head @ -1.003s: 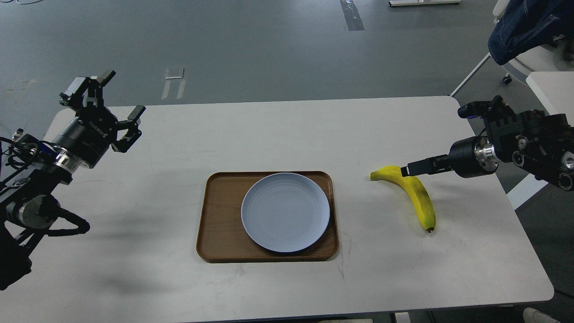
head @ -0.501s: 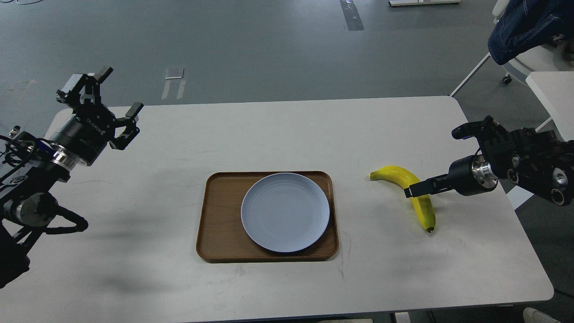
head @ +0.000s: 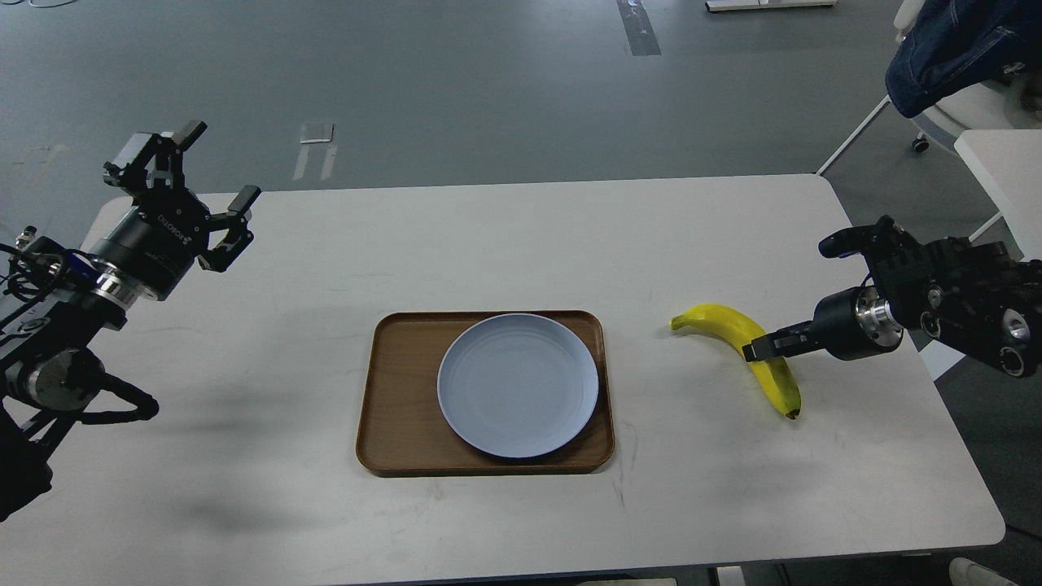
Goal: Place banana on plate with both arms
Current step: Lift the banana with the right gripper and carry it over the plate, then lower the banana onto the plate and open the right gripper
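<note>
One banana point(head: 742, 352) lies on the white surface point(head: 488, 244), to the right of the one blue-grey plate point(head: 518, 385), which sits on the one wooden tray point(head: 399, 391). The right gripper point(head: 761, 348) is seen side-on at the banana's middle, so whether its fingers are closed on the fruit I cannot tell. The left gripper point(head: 195, 191) hangs well away at the far left corner, fingers spread and empty. I'd judge the banana light, soft-skinned and easily bruised, best gripped gently at mid-curve.
</note>
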